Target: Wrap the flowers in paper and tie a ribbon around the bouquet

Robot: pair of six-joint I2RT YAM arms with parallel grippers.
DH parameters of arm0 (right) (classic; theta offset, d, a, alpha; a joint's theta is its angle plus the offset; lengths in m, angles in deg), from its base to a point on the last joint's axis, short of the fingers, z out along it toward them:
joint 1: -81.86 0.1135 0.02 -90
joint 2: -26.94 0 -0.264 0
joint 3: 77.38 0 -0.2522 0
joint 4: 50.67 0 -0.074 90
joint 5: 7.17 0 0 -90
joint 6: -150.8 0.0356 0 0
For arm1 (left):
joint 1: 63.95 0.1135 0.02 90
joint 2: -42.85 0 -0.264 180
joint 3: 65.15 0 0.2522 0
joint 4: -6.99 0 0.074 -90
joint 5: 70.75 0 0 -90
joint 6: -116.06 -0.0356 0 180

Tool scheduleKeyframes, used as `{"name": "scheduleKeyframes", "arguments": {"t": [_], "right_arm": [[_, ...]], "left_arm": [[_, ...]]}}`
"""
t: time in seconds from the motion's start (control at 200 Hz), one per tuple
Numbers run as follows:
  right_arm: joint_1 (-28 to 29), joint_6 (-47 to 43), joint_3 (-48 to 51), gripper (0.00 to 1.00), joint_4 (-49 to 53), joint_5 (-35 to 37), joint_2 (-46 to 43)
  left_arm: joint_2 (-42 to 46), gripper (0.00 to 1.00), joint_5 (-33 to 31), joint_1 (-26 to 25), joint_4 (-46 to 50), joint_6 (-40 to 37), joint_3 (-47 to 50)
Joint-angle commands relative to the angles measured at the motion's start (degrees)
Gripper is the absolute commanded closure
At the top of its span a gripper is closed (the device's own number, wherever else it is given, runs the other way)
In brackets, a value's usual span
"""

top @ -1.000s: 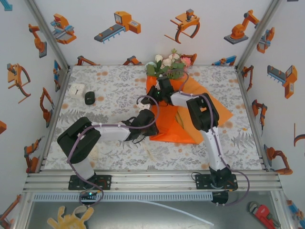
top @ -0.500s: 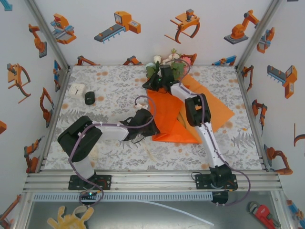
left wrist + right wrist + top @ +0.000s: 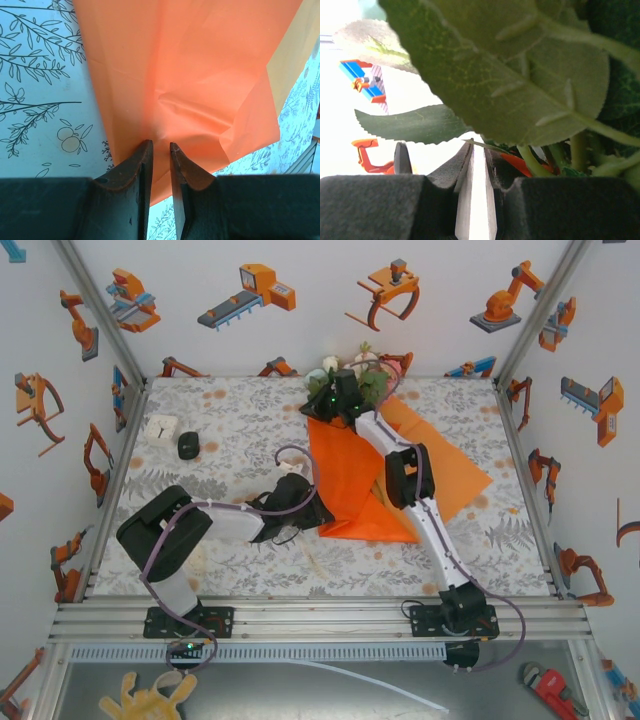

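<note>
As the right arm [image 3: 405, 480] reaches further toward the far edge, the paper [image 3: 345, 465] lifts into a fold.
Now the right gripper [image 3: 479, 147] has come up among the flowers [image 3: 352, 368] at the tabletop's [image 3: 230, 430] far edge, so wrapping looks begun; the left gripper [image 3: 160, 145] stands part open over the paper's near edge. Big leaves [image 3: 520, 75] crowd the right jaws: almost together, but whether they hold a stem I cannot tell.

Built of white links [image 3: 440, 545] and bulky black joints [image 3: 165, 540], looped with purple-grey cables [image 3: 518, 628]. Bolted on black base plates [image 3: 190, 621] low in the frame. Tipped, at the left end effector [image 3: 160, 146], with two dark matte fingers [image 3: 131, 170], curved inward.
</note>
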Motion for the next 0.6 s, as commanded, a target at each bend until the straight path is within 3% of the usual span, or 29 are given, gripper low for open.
{"name": "scheduleKeyframes", "arguments": {"t": [0.0, 0.24, 0.355, 0.455, 0.596], "right_arm": [[-1.6, -0.3, -4.1, 0.80, 6.1, 6.9, 6.8], [-1.6, 0.6, -7.6, 0.82, -0.3, 10.3, 7.9], [-1.5, 0.4, -7.9, 0.82, -1.9, 9.1, 4.1], [-1.1, -0.5, -2.1, 0.82, -5.2, 5.9, -4.1], [-0.1, 1.2, 13.3, 0.79, -15.7, -1.1, -17.6]], "left_arm": [[-5.3, 0.72, 1.6, -2.3, 20.1, -1.2, 5.4], [-3.9, 0.72, -0.6, -4.0, 21.6, -0.7, 5.7], [-4.1, 0.72, -0.8, -4.1, 21.9, -0.6, 5.3], [-4.5, 0.72, -0.8, -4.1, 21.9, -0.7, 4.8], [-4.9, 0.72, -1.0, -4.1, 22.0, -0.9, 4.1]]}}
